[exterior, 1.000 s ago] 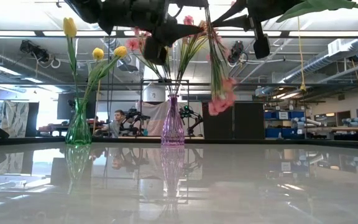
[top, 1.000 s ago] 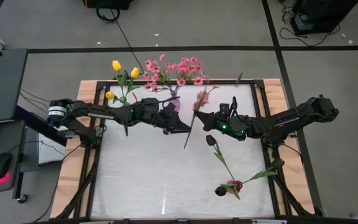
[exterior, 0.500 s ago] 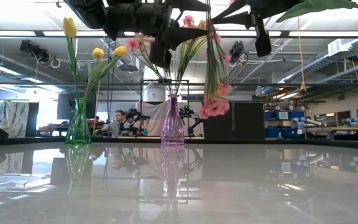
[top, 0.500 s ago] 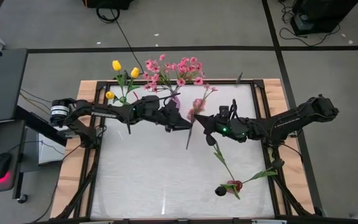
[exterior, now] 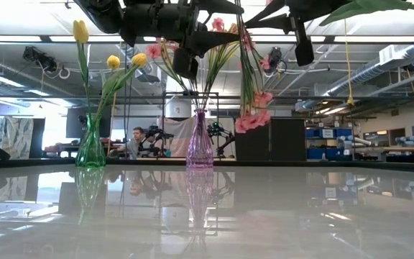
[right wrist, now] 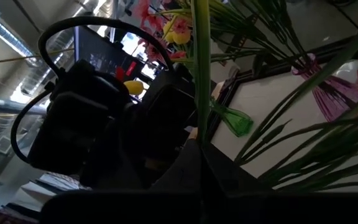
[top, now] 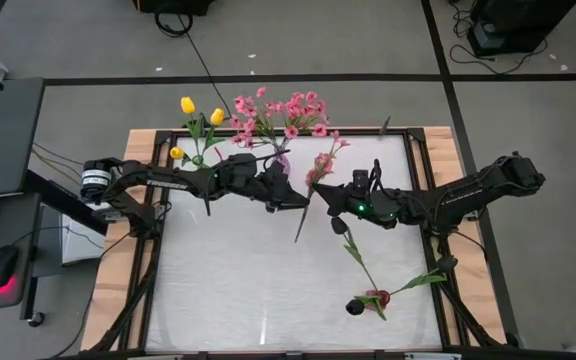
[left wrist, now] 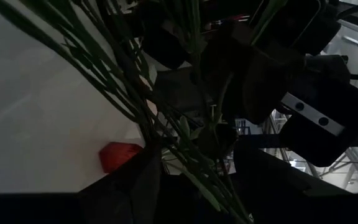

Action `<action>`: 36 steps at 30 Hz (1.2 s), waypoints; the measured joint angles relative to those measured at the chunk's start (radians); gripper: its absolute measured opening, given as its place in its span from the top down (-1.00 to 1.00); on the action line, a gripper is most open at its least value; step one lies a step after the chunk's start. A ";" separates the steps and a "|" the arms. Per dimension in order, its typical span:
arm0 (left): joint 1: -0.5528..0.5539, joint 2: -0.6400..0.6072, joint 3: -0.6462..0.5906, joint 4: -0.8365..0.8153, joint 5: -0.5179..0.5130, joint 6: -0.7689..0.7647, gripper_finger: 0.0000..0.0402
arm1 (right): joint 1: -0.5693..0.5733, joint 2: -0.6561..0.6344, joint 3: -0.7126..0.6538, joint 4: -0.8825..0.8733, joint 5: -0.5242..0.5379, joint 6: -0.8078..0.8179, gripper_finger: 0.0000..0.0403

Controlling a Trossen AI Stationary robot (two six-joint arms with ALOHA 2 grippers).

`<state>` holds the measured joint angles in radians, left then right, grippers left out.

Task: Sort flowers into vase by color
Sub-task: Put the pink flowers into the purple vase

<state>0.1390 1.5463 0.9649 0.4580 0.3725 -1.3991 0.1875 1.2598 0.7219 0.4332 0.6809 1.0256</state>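
White tabletop point(top: 238, 290) below, the pink spray point(top: 320, 165) hangs head-down, clamped in the right gripper point(top: 325, 196), still held at about the same place as before. Left gripper point(top: 290, 198), fingers apart, waits beside its stem.

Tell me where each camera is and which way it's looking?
High view: above, looking straight down on the table, both arms, both vases.
Low view: table height, looking across at the green vase and purple vase; arms overhead.
Left wrist view: on the left arm, past its own fingers at stems.
Right wrist view: on the right arm, its gripper pinching a pink flower stem.
High and low share both vases.
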 joint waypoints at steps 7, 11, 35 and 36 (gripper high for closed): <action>-0.002 0.000 0.000 0.000 0.000 0.000 -0.02 | -0.008 0.000 0.000 0.000 0.014 -0.001 0.98; -0.002 -0.001 0.000 0.000 0.000 0.000 -0.02 | -0.008 0.000 0.000 0.000 0.042 -0.008 0.98; -0.002 -0.001 0.002 -0.004 0.044 0.026 0.43 | 0.003 0.120 0.000 0.162 0.033 -0.056 0.98; -0.002 -0.001 0.002 -0.004 0.046 0.027 0.47 | 0.003 0.112 0.000 0.161 0.033 -0.065 0.98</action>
<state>0.1371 1.5455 0.9665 0.4542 0.4190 -1.3724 0.1905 1.3717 0.7219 0.5939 0.7143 0.9608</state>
